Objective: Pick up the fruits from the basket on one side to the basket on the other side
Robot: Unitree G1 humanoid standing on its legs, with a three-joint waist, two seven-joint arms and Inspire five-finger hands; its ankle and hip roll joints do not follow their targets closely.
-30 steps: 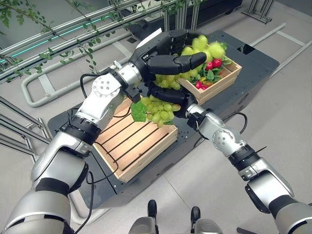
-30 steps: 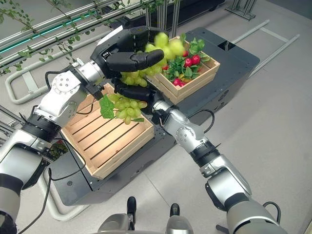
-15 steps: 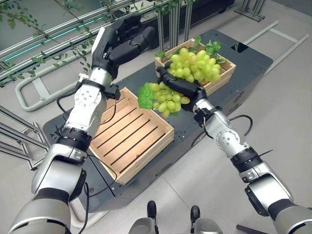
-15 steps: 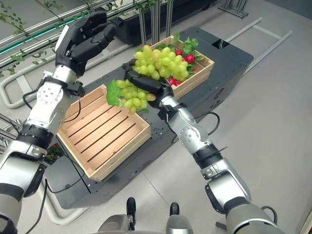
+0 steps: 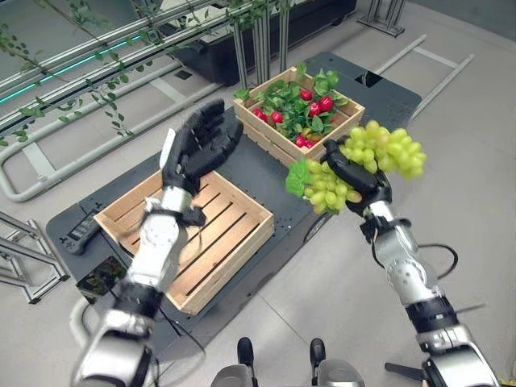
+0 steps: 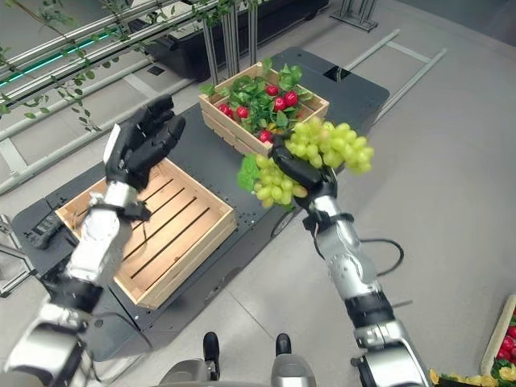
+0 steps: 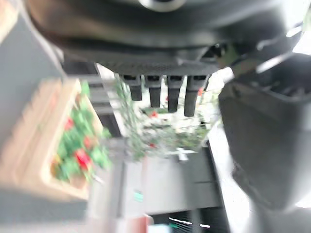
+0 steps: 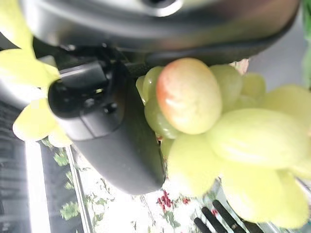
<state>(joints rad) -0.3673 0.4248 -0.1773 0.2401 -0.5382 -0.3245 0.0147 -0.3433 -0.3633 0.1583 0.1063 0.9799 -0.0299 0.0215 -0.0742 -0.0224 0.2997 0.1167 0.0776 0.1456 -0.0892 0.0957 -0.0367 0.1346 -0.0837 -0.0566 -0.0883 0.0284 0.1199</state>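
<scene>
Dark platform (image 5: 266, 165) on pale, seemingly tiled floor (image 5: 484, 185).

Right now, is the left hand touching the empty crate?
Apart. The left eye view shows the left hand raised with fingers spread, well above the empty crate; the right hand holds the grapes.

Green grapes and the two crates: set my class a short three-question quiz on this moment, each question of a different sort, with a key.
1. True or false: the right hand is shut on the green grapes.
2. Which crate holds the red fruits and leaves? A) the far crate B) the near crate
3. Fill in: the left hand is raised above the near crate with its fingers ____.

Key: 1 true; 2 A; 3 open
</scene>
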